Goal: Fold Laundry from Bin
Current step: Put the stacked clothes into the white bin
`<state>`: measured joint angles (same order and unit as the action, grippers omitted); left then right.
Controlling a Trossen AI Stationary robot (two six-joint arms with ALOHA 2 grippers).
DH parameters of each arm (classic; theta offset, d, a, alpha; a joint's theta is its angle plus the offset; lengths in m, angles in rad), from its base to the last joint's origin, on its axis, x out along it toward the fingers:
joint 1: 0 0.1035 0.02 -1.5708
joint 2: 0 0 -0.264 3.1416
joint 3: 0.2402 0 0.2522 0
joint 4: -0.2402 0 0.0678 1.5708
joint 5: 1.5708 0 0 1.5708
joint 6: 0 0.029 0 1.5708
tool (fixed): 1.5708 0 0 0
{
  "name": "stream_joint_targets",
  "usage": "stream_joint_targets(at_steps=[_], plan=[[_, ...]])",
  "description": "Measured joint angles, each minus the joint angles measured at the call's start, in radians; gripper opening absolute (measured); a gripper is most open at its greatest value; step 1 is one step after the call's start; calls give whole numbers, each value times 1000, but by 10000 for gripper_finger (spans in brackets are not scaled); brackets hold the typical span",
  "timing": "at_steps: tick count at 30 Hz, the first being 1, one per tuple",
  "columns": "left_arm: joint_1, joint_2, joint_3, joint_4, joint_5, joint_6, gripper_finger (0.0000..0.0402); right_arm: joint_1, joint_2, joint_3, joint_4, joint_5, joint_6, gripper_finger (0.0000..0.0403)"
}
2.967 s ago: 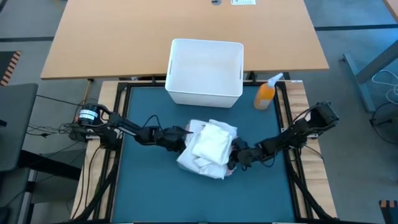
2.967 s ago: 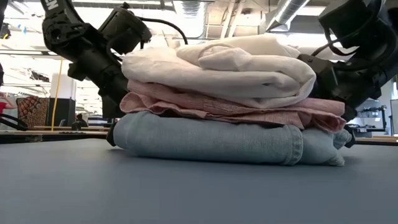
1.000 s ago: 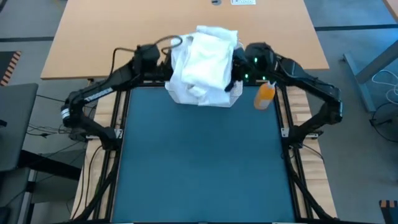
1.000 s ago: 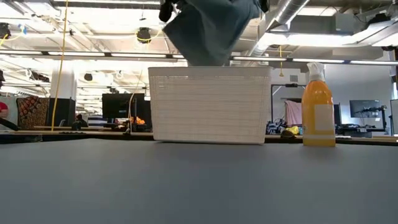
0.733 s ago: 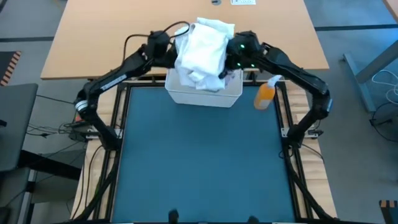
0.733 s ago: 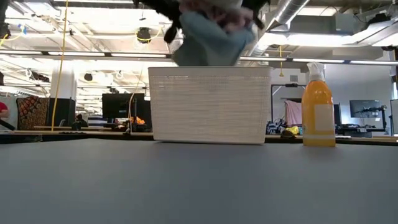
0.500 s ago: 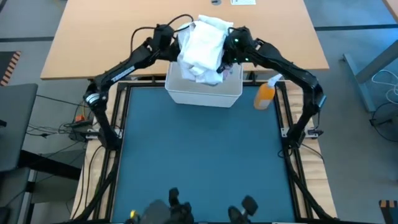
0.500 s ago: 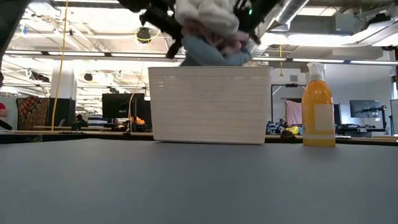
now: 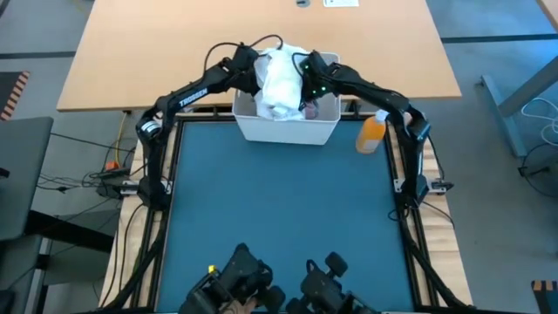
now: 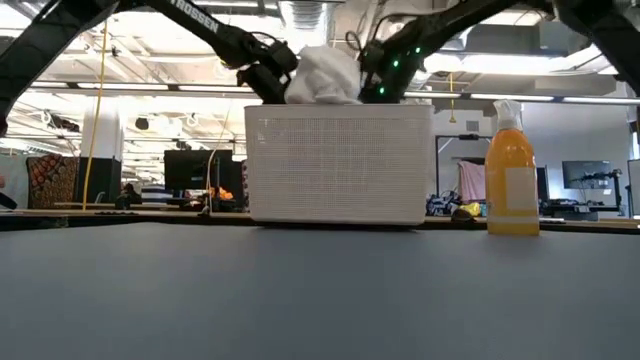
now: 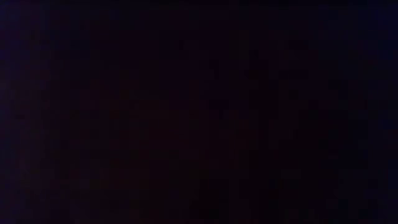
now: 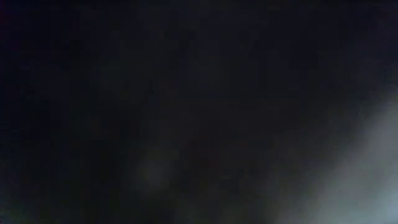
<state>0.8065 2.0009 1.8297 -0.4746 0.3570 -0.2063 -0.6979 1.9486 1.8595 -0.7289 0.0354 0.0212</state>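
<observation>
Laundry stack in bin, orange spray bottle (image 9: 372, 133) beside it on the desk.
Left tool (image 9: 250, 74) and right tool (image 9: 307, 85) flank soft white laundry (image 9: 280, 78) in the ribbed white bin (image 10: 340, 170); finger state of both cannot be told.

Four cameras: one overhead, one at table height, two on the wrists

The high view looks straight down on the whole teal mat (image 9: 279, 201), with the bin (image 9: 286, 131) at its far edge; the low view sits at mat level, facing level across it to the same bin (image 10: 340, 165) and orange spray bottle (image 10: 511, 175), both also seen from above (image 9: 372, 133). Both wrist views are almost wholly dark, pressed too close to show anything
</observation>
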Motion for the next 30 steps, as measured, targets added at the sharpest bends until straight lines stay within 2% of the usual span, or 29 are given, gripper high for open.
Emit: stream_joint_targets(at_steps=[9,15,23,27,30], plan=[[-5,5,3,-208,-284,165,70,-14,91,-13,-33,4,-15,57],[-19,-3,80,-335,-436,254,71,-25,90,-49,-12,9,-5,57],[-30,-4,150,-439,-538,344,61,-20,89,-48,-35,39,2,57],[-32,-4,154,-490,-528,370,60,-20,89,-48,-69,79,-5,57],[-30,-4,154,-504,-475,366,60,-21,88,-48,-84,88,-9,57]])
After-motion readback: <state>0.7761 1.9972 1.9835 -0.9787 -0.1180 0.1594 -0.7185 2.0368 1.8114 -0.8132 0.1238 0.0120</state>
